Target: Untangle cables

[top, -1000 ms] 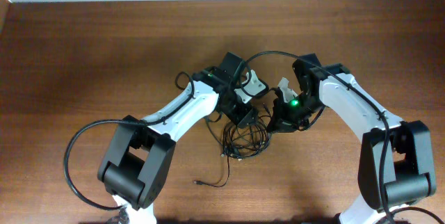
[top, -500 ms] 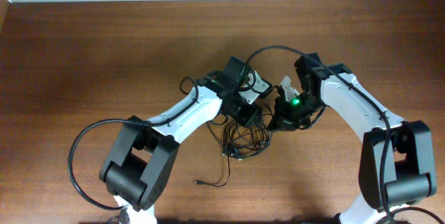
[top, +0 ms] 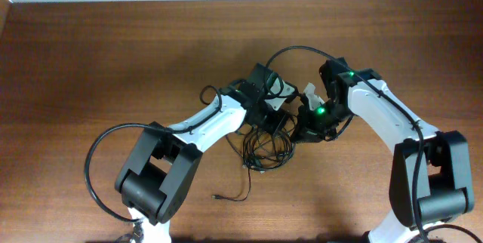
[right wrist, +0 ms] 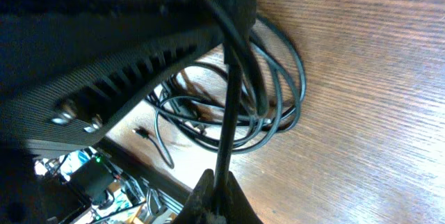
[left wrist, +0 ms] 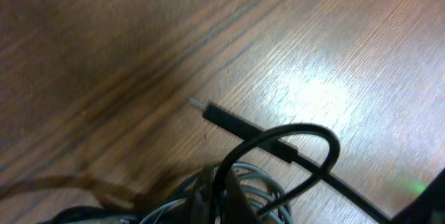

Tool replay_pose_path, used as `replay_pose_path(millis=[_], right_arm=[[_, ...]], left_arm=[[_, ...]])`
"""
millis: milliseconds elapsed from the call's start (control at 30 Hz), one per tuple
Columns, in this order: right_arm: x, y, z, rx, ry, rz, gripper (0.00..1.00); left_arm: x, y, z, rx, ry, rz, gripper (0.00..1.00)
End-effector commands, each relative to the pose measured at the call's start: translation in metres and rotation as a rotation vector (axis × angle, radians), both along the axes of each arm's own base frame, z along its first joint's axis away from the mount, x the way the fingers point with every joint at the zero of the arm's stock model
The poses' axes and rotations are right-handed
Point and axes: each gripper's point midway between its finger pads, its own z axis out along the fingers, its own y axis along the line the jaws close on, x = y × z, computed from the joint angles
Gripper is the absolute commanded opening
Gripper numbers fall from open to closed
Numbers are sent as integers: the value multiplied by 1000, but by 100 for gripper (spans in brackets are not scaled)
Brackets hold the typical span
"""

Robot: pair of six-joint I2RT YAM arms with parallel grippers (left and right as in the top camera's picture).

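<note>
Cables pinched by both arms at the table's middle
Overhead, we see the left gripper and right gripper close together over them on the table. Left wrist: jaws pressed together on a loop. Right wrist: jaws clamp one taut cord.

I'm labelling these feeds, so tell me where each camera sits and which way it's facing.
Overhead: above the table, facing down; left arm, right arm and cables show.
Left wrist: low, facing table and a plug; own fingers unclear.
Right wrist: low, facing the coil; its fingertips pinch a strand, left arm above.
Shared: all three see the cables.
</note>
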Motion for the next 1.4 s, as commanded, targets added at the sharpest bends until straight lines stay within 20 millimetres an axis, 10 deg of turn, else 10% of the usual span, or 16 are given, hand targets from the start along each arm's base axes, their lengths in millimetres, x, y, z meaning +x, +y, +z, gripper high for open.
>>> replay_pose_path(millis=[0, 367, 600, 800, 967, 1133, 1267, 1367], right_arm=[[-4, 14, 3, 29, -9, 56, 4], [-25, 51, 37, 278, -110, 257, 4], [4, 9, 32, 229, -132, 120, 4], [17, -26, 11, 40, -110, 20, 4], [21, -36, -14, -160, -80, -83, 4], [26, -42, -28, -313, -105, -135, 42], [36, -36, 6, -297, -123, -101, 43], [38, 11, 47, -146, -253, 134, 42]], left_arm=[[14, 5, 2, -38, 17, 71, 0], [48, 84, -13, 68, 100, 335, 2], [51, 140, -28, 237, 123, 459, 3], [62, 160, -12, 33, 240, 512, 24], [69, 189, -4, -44, 297, 584, 71], [67, 213, -6, -39, 336, 648, 89], [70, 234, -7, -49, 365, 729, 100], [70, 235, -7, -43, 363, 733, 99]])
